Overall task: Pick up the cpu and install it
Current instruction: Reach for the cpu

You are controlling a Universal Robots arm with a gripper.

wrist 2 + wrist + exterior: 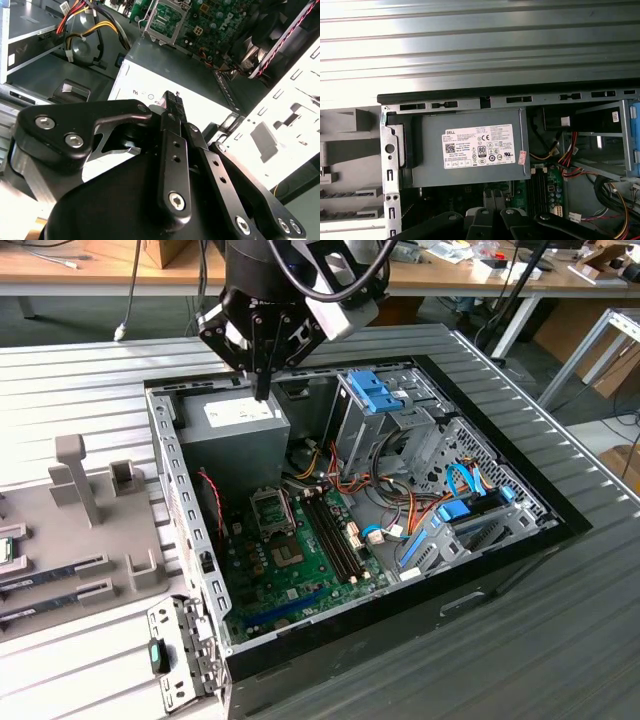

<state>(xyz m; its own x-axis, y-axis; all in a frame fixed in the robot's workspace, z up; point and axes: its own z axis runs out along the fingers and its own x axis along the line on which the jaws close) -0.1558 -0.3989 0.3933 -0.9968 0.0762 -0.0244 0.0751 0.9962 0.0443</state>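
Observation:
My gripper (pixel 262 388) hangs with its fingers pointing down, just above the grey power supply (pixel 235 430) at the back of the open computer case (pixel 165 480). In the second wrist view its black fingertips (pixel 172 98) are pressed together with nothing between them. The square socket frame (pixel 270 508) sits on the green motherboard, nearer the front than the gripper, and appears in the second wrist view (pixel 165 20) too. A small flat green-edged chip, apparently the cpu (pixel 5 551), lies on the grey tray (pixel 90 540) at the exterior view's left edge, far from the gripper.
Long memory sticks (pixel 55 570) lie in slots on the grey tray. Inside the case are memory slots (pixel 330 530), bundled cables (pixel 390 510), a metal drive cage with blue clips (pixel 385 400) and a blue-latched bracket (pixel 460 515). Ribbed metal tabletop (pixel 560 630) surrounds the case.

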